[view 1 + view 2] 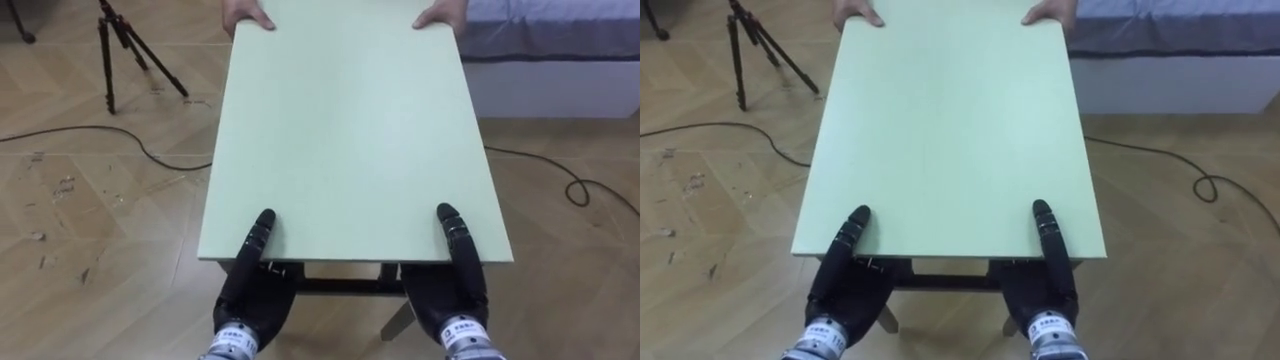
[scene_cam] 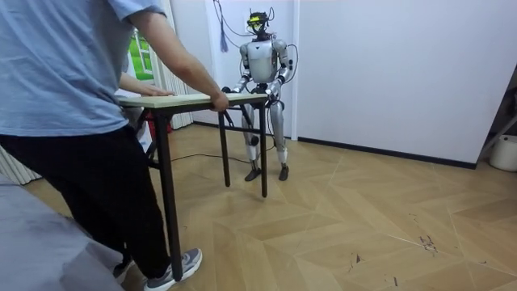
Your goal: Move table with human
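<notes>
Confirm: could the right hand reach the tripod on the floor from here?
Probably not. The right hand sits at the table's near right corner, and the tripod stands on the floor off the far left corner, with the table between them.

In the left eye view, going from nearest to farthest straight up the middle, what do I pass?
Left hand and right hand side by side at the near edge → pale green table → person's hands on the far edge.
</notes>
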{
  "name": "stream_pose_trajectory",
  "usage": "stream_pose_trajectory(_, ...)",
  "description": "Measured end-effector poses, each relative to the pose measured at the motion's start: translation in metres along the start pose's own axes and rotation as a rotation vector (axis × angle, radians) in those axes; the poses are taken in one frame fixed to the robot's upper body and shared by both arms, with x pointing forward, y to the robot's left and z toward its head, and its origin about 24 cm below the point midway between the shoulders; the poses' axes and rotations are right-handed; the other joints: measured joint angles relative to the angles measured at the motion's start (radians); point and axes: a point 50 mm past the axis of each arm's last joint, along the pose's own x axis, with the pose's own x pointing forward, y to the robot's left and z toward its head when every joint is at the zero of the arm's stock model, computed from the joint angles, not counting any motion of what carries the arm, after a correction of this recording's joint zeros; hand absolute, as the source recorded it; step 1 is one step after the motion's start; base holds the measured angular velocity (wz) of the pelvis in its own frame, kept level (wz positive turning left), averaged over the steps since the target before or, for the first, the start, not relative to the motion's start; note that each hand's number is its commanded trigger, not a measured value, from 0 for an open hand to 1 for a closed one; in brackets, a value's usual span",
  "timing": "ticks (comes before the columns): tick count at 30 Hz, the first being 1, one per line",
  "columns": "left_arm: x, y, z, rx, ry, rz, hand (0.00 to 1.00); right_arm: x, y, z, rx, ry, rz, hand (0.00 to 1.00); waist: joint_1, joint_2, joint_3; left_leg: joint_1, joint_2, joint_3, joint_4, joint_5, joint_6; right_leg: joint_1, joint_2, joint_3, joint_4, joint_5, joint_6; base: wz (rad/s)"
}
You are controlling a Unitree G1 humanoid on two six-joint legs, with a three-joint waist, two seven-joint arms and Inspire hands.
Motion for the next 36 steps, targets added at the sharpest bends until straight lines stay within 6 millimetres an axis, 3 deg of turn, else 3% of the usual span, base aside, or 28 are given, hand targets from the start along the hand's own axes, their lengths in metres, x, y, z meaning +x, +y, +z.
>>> stream_pose_trajectory(2,-0.001,0.001,-0.001,-0.002,-0.001,0.004,1.00,0.000,0.000,-0.001,-0.001,0.002,0.000,1.00,0.009,-0.003,0.0001,-0.054,0.018,-0.004,0.108,-0.002,-0.003,-0.008,0.005,-0.005,0.009,-0.008,-0.014,0.00)
stream_pose_trajectory(5,-0.003,0.003,-0.003,-0.013,0.005,0.013,1.00,-0.002,-0.003,0.002,-0.013,-0.001,-0.003,1.00,0.027,0.000,-0.0015,-0.130,0.065,-0.011,0.288,-0.004,-0.003,-0.019,0.011,-0.061,0.015,-0.031,-0.045,-0.12)
stream_pose_trajectory(6,-0.005,0.006,-0.006,-0.024,0.008,0.023,1.00,-0.003,-0.004,0.003,-0.024,0.000,-0.006,1.00,0.039,0.011,-0.0007,-0.136,0.076,-0.011,0.402,-0.005,-0.002,-0.006,0.012,-0.112,0.015,-0.034,-0.062,-0.23)
stream_pose_trajectory(7,-0.007,0.007,-0.009,-0.044,0.014,0.029,1.00,-0.003,-0.004,0.006,-0.040,-0.002,-0.006,1.00,0.036,0.032,-0.0051,-0.132,0.079,-0.012,0.502,-0.006,-0.004,0.004,0.021,-0.161,0.014,-0.036,-0.074,-0.11)
stream_pose_trajectory(8,-0.007,0.007,-0.009,-0.048,0.019,0.030,1.00,-0.002,-0.003,0.006,-0.043,-0.002,-0.003,1.00,0.025,0.042,-0.0055,-0.125,0.079,-0.013,0.517,-0.010,-0.003,0.007,0.028,-0.177,0.014,-0.029,-0.078,0.41)
stream_pose_trajectory(9,-0.006,0.007,-0.009,-0.045,0.023,0.027,1.00,-0.002,-0.003,0.007,-0.045,-0.003,0.005,1.00,-0.003,0.048,-0.0035,-0.105,0.075,-0.008,0.489,-0.044,0.002,0.000,0.030,-0.216,0.017,-0.032,-0.082,0.71)
stream_pose_trajectory(10,-0.005,0.005,-0.008,-0.042,0.024,0.020,1.00,-0.002,-0.002,0.008,-0.047,-0.008,0.016,1.00,-0.028,0.046,-0.0019,-0.087,0.074,0.002,0.426,-0.076,-0.008,-0.013,0.027,-0.234,0.026,-0.031,-0.085,0.62)
stream_pose_trajectory(13,-0.003,0.002,-0.009,-0.062,0.027,0.010,1.00,0.000,0.003,0.010,-0.064,-0.010,0.036,1.00,-0.040,0.065,-0.0010,-0.032,0.068,0.014,0.283,-0.138,-0.014,-0.044,0.027,-0.258,0.027,-0.018,-0.098,0.08)
stream_pose_trajectory(16,0.003,-0.005,-0.006,-0.047,0.027,-0.019,1.00,0.005,0.010,0.011,-0.066,-0.013,0.069,1.00,-0.054,0.074,0.0012,-0.029,0.057,-0.005,0.178,-0.171,-0.013,-0.096,0.017,-0.289,0.028,0.011,-0.107,0.10)
stream_pose_trajectory(17,0.004,-0.007,-0.006,-0.046,0.028,-0.024,1.00,0.005,0.011,0.011,-0.064,-0.016,0.074,1.00,-0.056,0.074,0.0016,-0.030,0.047,-0.004,0.154,-0.176,-0.012,-0.105,0.012,-0.297,0.027,0.017,-0.107,0.26)
stream_pose_trajectory(20,0.007,-0.012,-0.005,-0.042,0.013,-0.033,1.00,0.007,0.015,0.009,-0.067,-0.019,0.093,1.00,-0.055,0.071,0.0022,-0.049,0.016,0.016,0.105,-0.174,0.028,-0.153,-0.014,-0.274,0.021,0.064,-0.107,-0.11)
stream_pose_trajectory(23,0.007,-0.010,-0.005,-0.049,0.021,-0.021,1.00,0.006,0.013,0.009,-0.073,-0.015,0.087,1.00,-0.057,0.063,0.0051,-0.061,-0.046,0.027,0.091,-0.145,0.060,-0.170,-0.053,-0.249,0.006,0.115,-0.097,-0.10)
stream_pose_trajectory(25,0.006,-0.009,-0.004,-0.043,0.022,-0.017,1.00,0.006,0.012,0.008,-0.072,-0.016,0.082,1.00,-0.058,0.048,0.0047,-0.084,-0.098,0.033,0.089,-0.113,0.095,-0.191,-0.084,-0.215,-0.013,0.180,-0.086,-0.17)
stream_pose_trajectory(26,0.006,-0.008,-0.004,-0.043,0.021,-0.016,1.00,0.006,0.012,0.008,-0.072,-0.018,0.081,1.00,-0.058,0.044,0.0029,-0.094,-0.104,0.039,0.083,-0.106,0.104,-0.199,-0.091,-0.206,-0.024,0.200,-0.080,-0.24)
stream_pose_trajectory(27,0.006,-0.008,-0.005,-0.048,0.023,-0.012,1.00,0.006,0.012,0.010,-0.081,-0.013,0.082,1.00,-0.059,0.040,0.0043,-0.111,-0.119,0.057,0.079,-0.092,0.126,-0.209,-0.099,-0.172,-0.046,0.247,-0.025,-0.26)
stream_pose_trajectory(28,0.006,-0.008,-0.005,-0.052,0.029,-0.009,1.00,0.006,0.012,0.011,-0.083,-0.006,0.081,1.00,-0.056,0.044,0.0041,-0.135,-0.115,0.075,0.079,-0.074,0.147,-0.226,-0.097,-0.116,-0.046,0.287,0.087,-0.12)
stream_pose_trajectory(29,0.006,-0.007,-0.004,-0.047,0.032,-0.009,1.00,0.006,0.010,0.011,-0.079,-0.006,0.074,1.00,-0.061,0.041,0.0044,-0.145,-0.112,0.085,0.082,-0.067,0.155,-0.247,-0.108,-0.078,0.020,0.257,0.118,0.34)
stream_pose_trajectory(30,0.006,-0.006,-0.006,-0.035,0.046,0.003,1.00,0.001,0.004,0.010,-0.060,-0.016,0.053,1.00,-0.086,0.029,0.0052,-0.148,-0.110,0.109,0.081,-0.051,0.166,-0.273,-0.158,-0.054,0.242,0.127,0.118,0.75)
stream_pose_trajectory(31,0.005,-0.004,-0.008,-0.019,0.068,0.017,1.00,-0.004,-0.004,0.010,-0.040,-0.025,0.028,1.00,-0.097,0.013,0.0022,-0.142,-0.115,0.128,0.075,-0.040,0.175,-0.268,-0.211,-0.040,0.470,0.019,0.101,0.70)
stream_pose_trajectory(32,0.004,-0.002,-0.009,-0.010,0.073,0.023,1.00,-0.006,-0.007,0.011,-0.034,-0.028,0.019,1.00,-0.092,0.004,-0.0012,-0.142,-0.118,0.138,0.073,-0.035,0.181,-0.261,-0.235,-0.033,0.563,-0.018,0.107,0.25)
stream_pose_trajectory(33,0.003,-0.001,-0.008,-0.004,0.075,0.028,1.00,-0.007,-0.008,0.010,-0.031,-0.027,0.014,1.00,-0.083,-0.008,-0.0008,-0.149,-0.129,0.150,0.080,-0.029,0.190,-0.223,-0.273,-0.009,0.704,-0.065,0.119,-0.23)
stream_pose_trajectory(34,0.003,-0.001,-0.008,-0.006,0.075,0.028,1.00,-0.007,-0.008,0.010,-0.033,-0.028,0.017,1.00,-0.068,-0.013,-0.0004,-0.166,-0.137,0.165,0.090,-0.024,0.198,-0.171,-0.292,0.026,0.777,-0.091,0.127,-0.33)
stream_pose_trajectory(36,0.004,-0.003,-0.008,-0.014,0.066,0.021,1.00,-0.006,-0.006,0.008,-0.033,-0.022,0.026,1.00,-0.045,-0.022,-0.0018,-0.202,-0.139,0.190,0.098,-0.012,0.207,-0.065,-0.295,0.068,0.787,-0.101,0.136,-0.38)
